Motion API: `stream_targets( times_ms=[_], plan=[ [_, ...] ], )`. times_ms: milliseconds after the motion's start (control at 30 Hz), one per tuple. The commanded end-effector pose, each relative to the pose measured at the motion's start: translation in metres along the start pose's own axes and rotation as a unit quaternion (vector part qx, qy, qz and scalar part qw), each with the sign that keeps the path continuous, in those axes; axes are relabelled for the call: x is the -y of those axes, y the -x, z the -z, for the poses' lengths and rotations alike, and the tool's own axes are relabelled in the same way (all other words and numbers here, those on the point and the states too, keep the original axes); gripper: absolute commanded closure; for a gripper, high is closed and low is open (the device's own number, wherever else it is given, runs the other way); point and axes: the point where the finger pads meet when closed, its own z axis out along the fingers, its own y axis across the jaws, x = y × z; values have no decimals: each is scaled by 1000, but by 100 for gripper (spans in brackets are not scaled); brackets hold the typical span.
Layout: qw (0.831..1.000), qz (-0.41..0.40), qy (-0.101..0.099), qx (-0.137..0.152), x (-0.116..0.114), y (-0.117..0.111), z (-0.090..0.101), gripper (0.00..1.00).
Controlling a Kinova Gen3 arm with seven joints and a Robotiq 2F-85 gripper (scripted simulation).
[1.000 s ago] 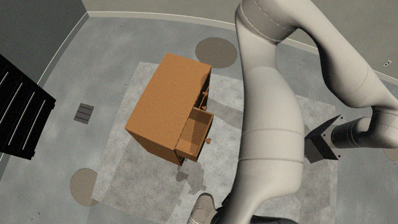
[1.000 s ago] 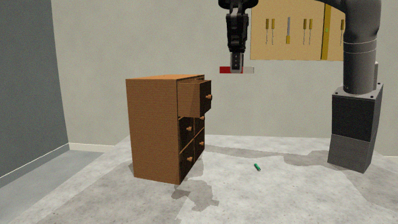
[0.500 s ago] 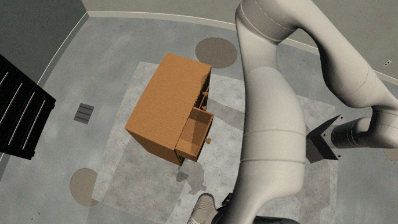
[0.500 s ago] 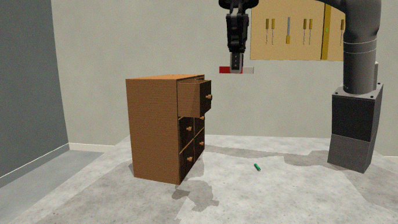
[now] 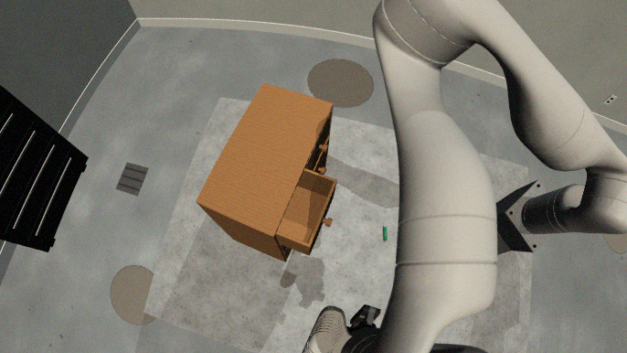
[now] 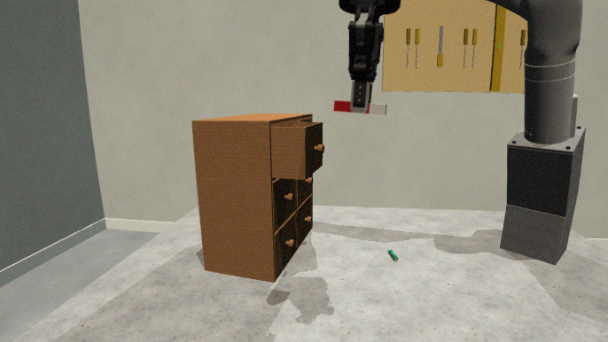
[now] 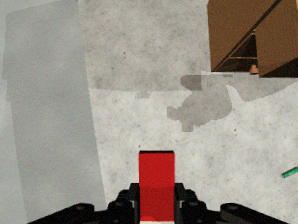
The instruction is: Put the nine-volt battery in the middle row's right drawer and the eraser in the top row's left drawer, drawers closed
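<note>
The gripper (image 6: pixel 361 106) (image 7: pixel 156 202) is shut on the red and white eraser (image 6: pixel 342 106) (image 7: pixel 156 170), gripping it near its middle. It hangs in the air, level and a little above the chest's top, out in front of the fronts in the exterior view. The wooden chest (image 5: pixel 265 155) (image 6: pixel 237 195) (image 7: pixel 230 30) stands upright. Its top-row left drawer (image 5: pixel 299 210) (image 6: pixel 289 152) is pulled well out, and the part of its inside that shows looks empty. The middle-row right drawer (image 6: pixel 304 188) looks pushed in, partly hidden by the open drawer. The nine-volt battery is not seen in any view.
A small green cylinder (image 5: pixel 385 233) (image 6: pixel 393 255) (image 7: pixel 290 172) lies on the floor between the chest and the robot base (image 6: pixel 538 177). The open drawer's knob (image 5: pixel 327 222) (image 6: pixel 319 147) sticks out toward the base. The arm (image 5: pixel 443 183) hides part of the floor in the top view.
</note>
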Motion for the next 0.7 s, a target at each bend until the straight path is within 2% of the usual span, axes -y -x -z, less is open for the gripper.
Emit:
stream_targets(
  times_ms=[0,167,233,667],
  plan=[
    [1000,4,0,-10,0,1,1,81],
    [1000,4,0,-31,0,2,1,81],
    [1000,4,0,-31,0,2,1,81],
    [995,4,0,-97,0,4,0,81]
  ],
)
